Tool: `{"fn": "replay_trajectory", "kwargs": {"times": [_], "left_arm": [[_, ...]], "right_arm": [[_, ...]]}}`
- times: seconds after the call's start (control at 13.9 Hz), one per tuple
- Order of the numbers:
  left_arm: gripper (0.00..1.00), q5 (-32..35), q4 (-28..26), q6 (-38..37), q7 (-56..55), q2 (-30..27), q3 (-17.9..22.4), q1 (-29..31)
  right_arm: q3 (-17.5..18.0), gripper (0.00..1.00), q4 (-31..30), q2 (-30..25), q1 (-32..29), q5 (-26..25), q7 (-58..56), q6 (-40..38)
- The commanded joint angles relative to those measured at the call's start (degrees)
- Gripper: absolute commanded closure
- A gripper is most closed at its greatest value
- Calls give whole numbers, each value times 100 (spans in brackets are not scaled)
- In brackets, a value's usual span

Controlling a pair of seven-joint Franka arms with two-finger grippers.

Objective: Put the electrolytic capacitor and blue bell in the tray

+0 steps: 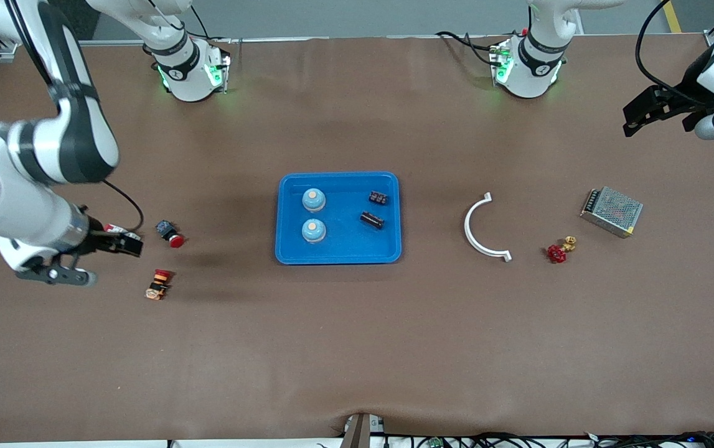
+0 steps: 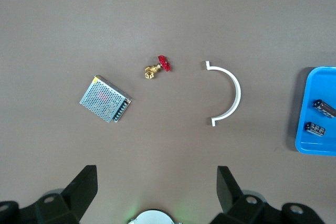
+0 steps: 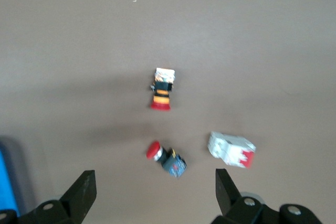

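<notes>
On the brown table [image 1: 357, 348], the blue tray [image 1: 338, 254] sits midway between both arms' ends, holding two blue bells [image 1: 314, 200] and, toward the left arm's end, two black capacitors [image 1: 372, 219]. Both arms are aloft: the left gripper [image 2: 157, 184] over its own end's bare tabletop, fingers apart, empty; the right gripper [image 3: 156, 187] spread above a red push button [image 3: 166, 158].

Left gripper [image 2: 157, 190], jaws wide open, hangs over bare brown worktop [image 2: 157, 14]. Below: metal mesh box [image 2: 105, 98], small red-handled tap [image 2: 158, 68], white half-ring [image 2: 227, 94], blue tray [image 2: 310, 109] w/ 2 black capacitors [image 2: 319, 117].
</notes>
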Motion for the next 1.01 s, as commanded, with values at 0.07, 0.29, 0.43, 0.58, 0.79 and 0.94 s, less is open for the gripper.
{"fn": "replay_trajectory", "kwargs": {"times": [0.07,0.29,0.43,0.58,0.79,0.94], "left_arm": [[0,113,-113,105,47,-118,-42,32],[0,104,-105,105,38,-118,-34,41],[0,104,-105,105,30,-126,-25,41],[0,104,-105,97,30,-126,-25,41],[0,104,-78,97,12,-118,2,41],[0,104,-70,97,21,-126,2,41]], "right_arm": [[5,0,-342,-1108,58,28,-131,-701],[-257,0,-333,-1373,94,28,-507,-905],[-468,0,-316,-1469,76,28,-693,-975],[-644,0,-202,-1601,85,141,-702,-1124],[-1005,0,88,-1619,172,326,-737,-1431],[-1145,0,229,-1619,173,441,-1026,-1590]]}}
